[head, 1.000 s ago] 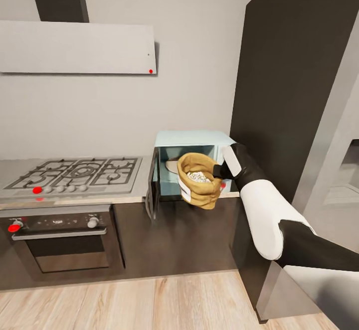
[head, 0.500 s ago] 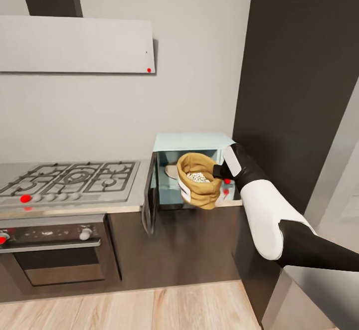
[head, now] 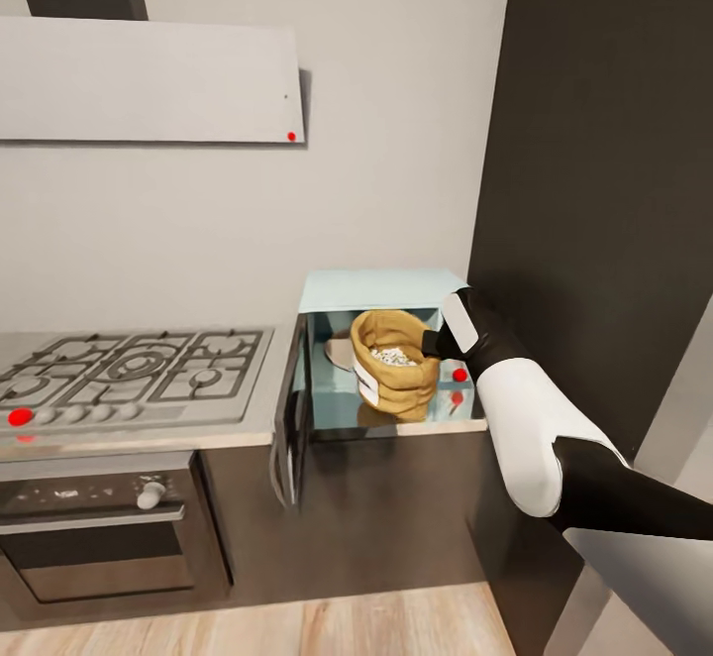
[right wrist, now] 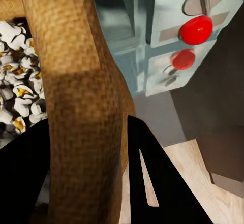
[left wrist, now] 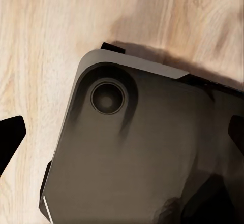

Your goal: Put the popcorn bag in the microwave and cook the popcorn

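Kitchen wall and light countertop [head: 396, 426] carry the open microwave [head: 381, 289]. Upright at its mouth hangs the popcorn bag [head: 394, 367], rim pinched by the right gripper [head: 433, 342]; the cavity lies straight ahead.

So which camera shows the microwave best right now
The head view: the whole microwave shows, door open, popcorn bag at its opening, held by the right gripper. The right wrist view catches just its knob panel close up. The left wrist view faces floor.

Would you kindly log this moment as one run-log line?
right gripper: shut on popcorn bag | bag: at open microwave mouth | left gripper: open
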